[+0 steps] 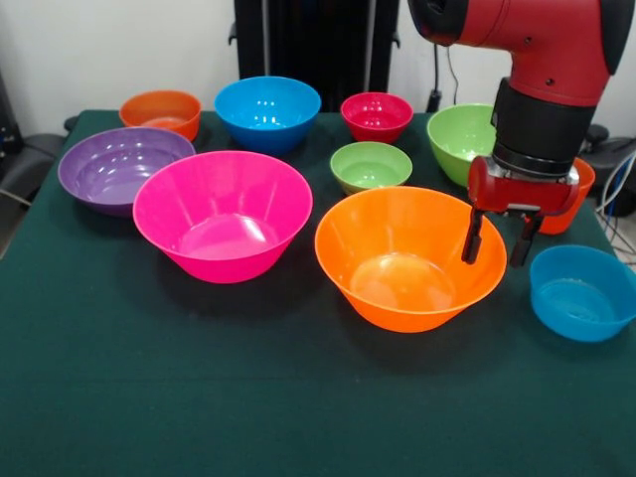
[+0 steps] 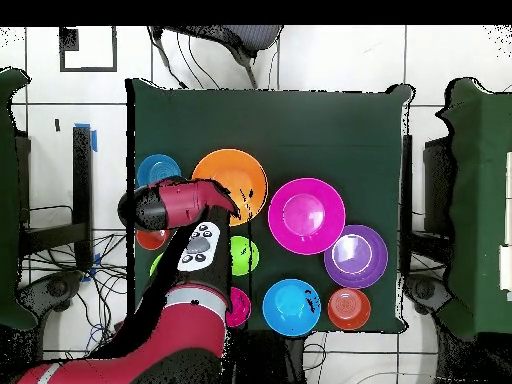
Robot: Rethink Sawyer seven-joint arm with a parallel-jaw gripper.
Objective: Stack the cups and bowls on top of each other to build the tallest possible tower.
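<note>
Orange, the largest bowl (image 1: pixel 409 256) sits rim-up near the tabletop's (image 1: pixel 149 397) right side — no tower yet — with the claw (image 1: pixel 502 238) parted and empty over its right rim, apparently positioned to grip the wall.

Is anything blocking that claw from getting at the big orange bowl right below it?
Nothing visible does. The gripper hangs open over the far right rim of the large orange bowl, which sits upright and empty. The small blue bowl stands apart to the side.
</note>
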